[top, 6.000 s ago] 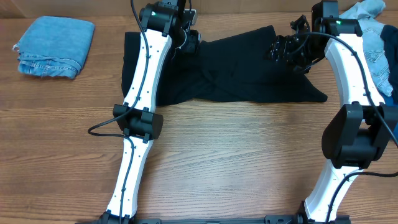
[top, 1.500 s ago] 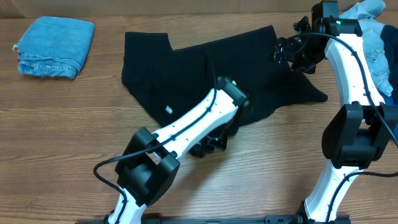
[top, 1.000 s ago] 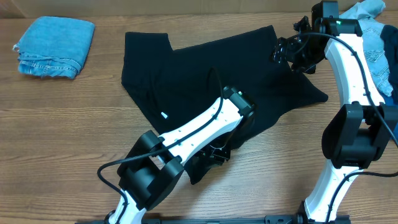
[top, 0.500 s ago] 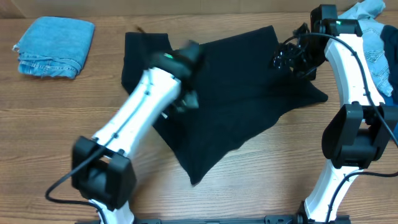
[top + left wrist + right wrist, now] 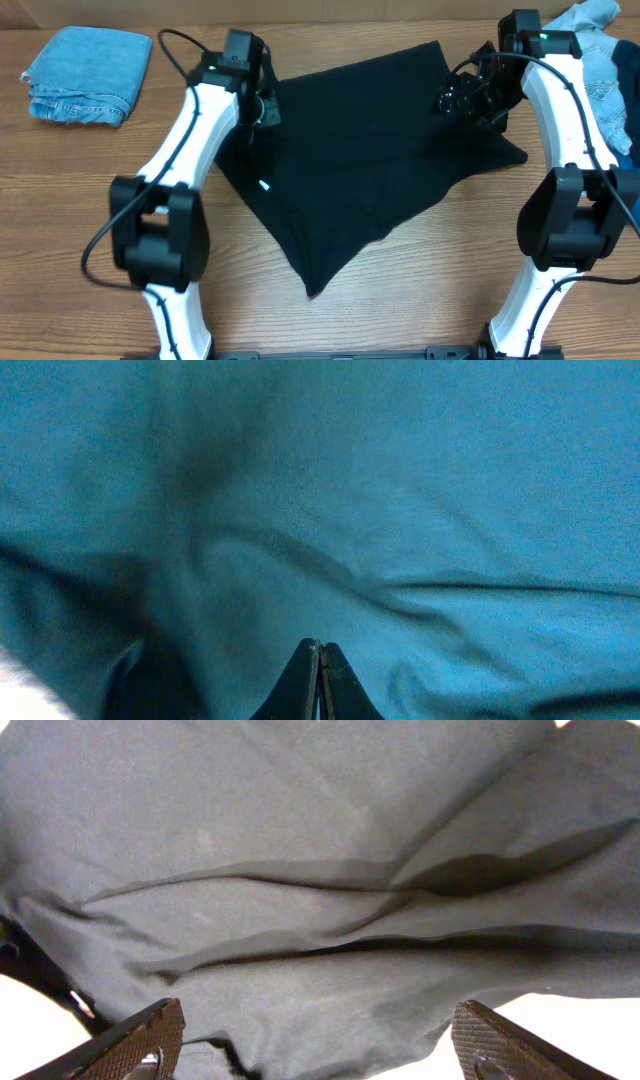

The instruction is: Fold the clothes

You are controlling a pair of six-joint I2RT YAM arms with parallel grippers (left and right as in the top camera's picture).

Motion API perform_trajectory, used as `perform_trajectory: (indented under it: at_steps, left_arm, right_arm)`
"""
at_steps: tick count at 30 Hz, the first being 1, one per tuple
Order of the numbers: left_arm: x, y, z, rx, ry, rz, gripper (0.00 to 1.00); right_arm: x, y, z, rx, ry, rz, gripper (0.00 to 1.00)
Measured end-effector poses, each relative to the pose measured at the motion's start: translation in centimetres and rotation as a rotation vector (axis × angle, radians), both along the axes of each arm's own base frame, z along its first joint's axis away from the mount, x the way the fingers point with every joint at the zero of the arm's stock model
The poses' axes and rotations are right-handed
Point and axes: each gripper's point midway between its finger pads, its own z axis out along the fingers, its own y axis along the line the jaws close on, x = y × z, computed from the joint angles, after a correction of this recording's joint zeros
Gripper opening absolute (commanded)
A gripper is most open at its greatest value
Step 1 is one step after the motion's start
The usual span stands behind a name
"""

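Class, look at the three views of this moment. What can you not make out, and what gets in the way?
- Overhead: a corner of the black T-shirt lies under the left arm.
- Overhead: its white tag is too small to read.
- Overhead: the pile of clothes is cut by the right edge and partly behind the right arm.
- Left wrist: the left hand is shut; whether it pinches cloth does not show.

Wooden table, brown plank grain
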Motion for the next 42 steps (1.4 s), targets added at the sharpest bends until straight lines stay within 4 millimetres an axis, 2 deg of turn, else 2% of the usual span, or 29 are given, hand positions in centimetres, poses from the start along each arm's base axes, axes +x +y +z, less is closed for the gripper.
perform_trajectory:
  at_steps: [4,11,16,24,36,42]
  left_arm:
    - [-0.7,-0.3,-3.7,-0.003,0.089,-0.009,0.04]
    - [-1.8,-0.6,-7.0,0.007,0.178,-0.018,0.04]
    - [-1.3,-0.6,-7.1,0.007,0.164,-0.017,0.05]
    - [0.7,0.2,-7.1,0.025,0.093,0.004,0.05]
    - [6.3,4.8,-6.6,0.046,-0.083,0.101,0.07]
    - [9.4,5.8,-6.2,0.09,-0.13,0.104,0.08]
  right_arm:
    - [0.1,1.0,0.0,0.0,-0.01,0.023,0.9]
    - [0.2,1.4,0.0,-0.003,-0.017,0.033,0.9]
    - [0.3,1.2,0.0,-0.015,-0.019,0.032,0.9]
    - [1.0,1.0,0.0,-0.027,-0.046,0.029,0.9]
    - [1.0,1.0,0.0,-0.027,-0.046,0.03,0.93]
    - [0.1,1.0,-0.1,-0.027,-0.009,0.03,0.93]
